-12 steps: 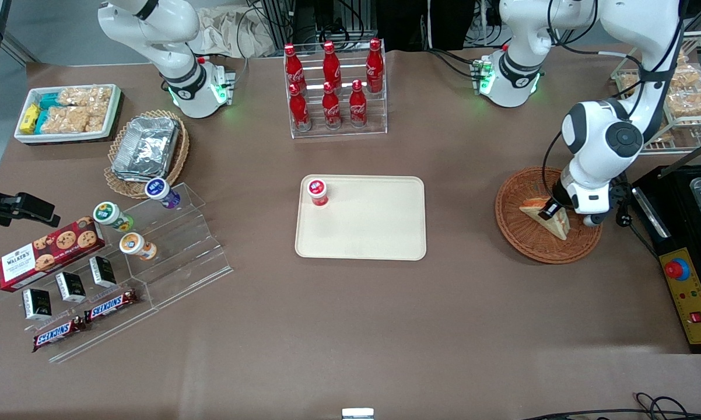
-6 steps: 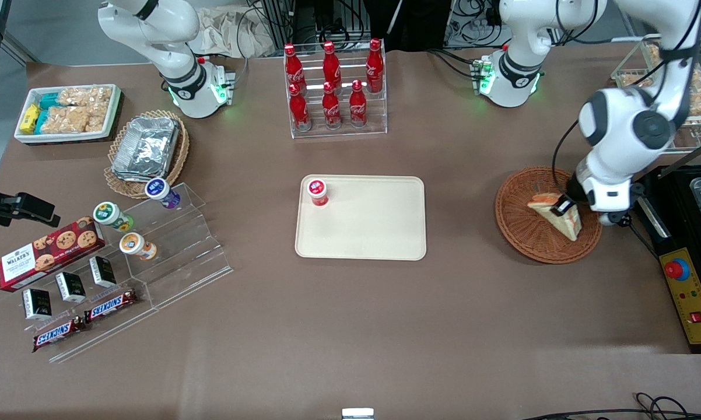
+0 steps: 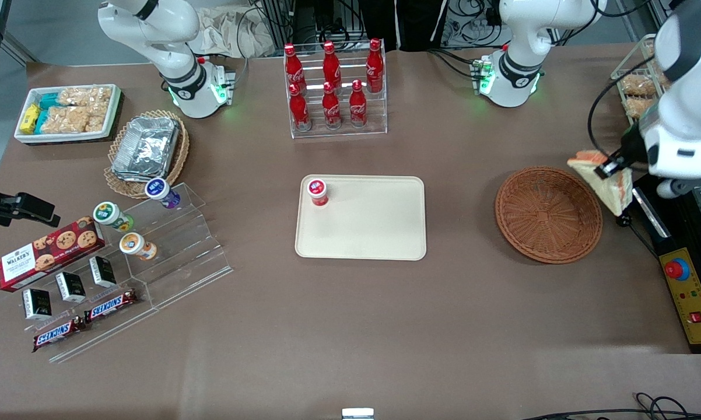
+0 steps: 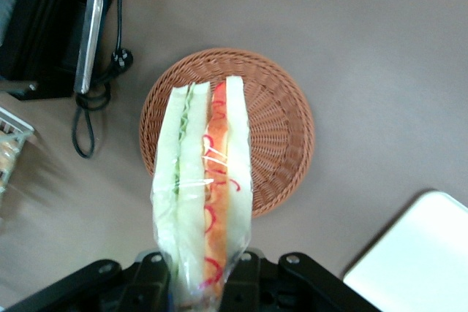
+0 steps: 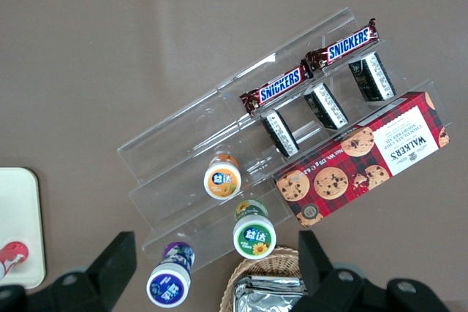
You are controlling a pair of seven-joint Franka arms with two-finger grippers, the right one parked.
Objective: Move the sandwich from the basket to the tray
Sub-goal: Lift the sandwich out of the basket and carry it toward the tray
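Now the tool (image 3: pixel 608 168) hangs in the air above the tabletop (image 3: pixel 350 326), at the working arm's end, just past the basket's rim. Its fingers (image 4: pixel 155 267) are closed on the sandwich (image 3: pixel 604 181), pinching the wrapped wedge by one end so that its tip points down and away from the tool. In the left wrist view the sandwich (image 4: pixel 205 195) shows its layers edge-on: white bread, a green strip, an orange-red strip, all under clear film. The sandwich is clear of the basket (image 3: pixel 547 214) and touches nothing but the tool.

The basket, round and reddish-brown, sits on the tabletop with nothing in it; from the wrist camera it (image 4: pixel 281 133) lies directly below the hanging sandwich. The tray (image 3: pixel 374 227) lies flat near the middle of the tabletop, well apart from the basket, toward the parked arm's end from it. A small red-capped cup (image 3: pixel 317 191) stands upright on the tray, in the corner farthest from the basket and away from the front camera. A pale corner of the tray (image 4: pixel 417 257) also shows in the wrist view.

A clear rack of red bottles (image 3: pixel 333 87) stands farther from the front camera than the tray.
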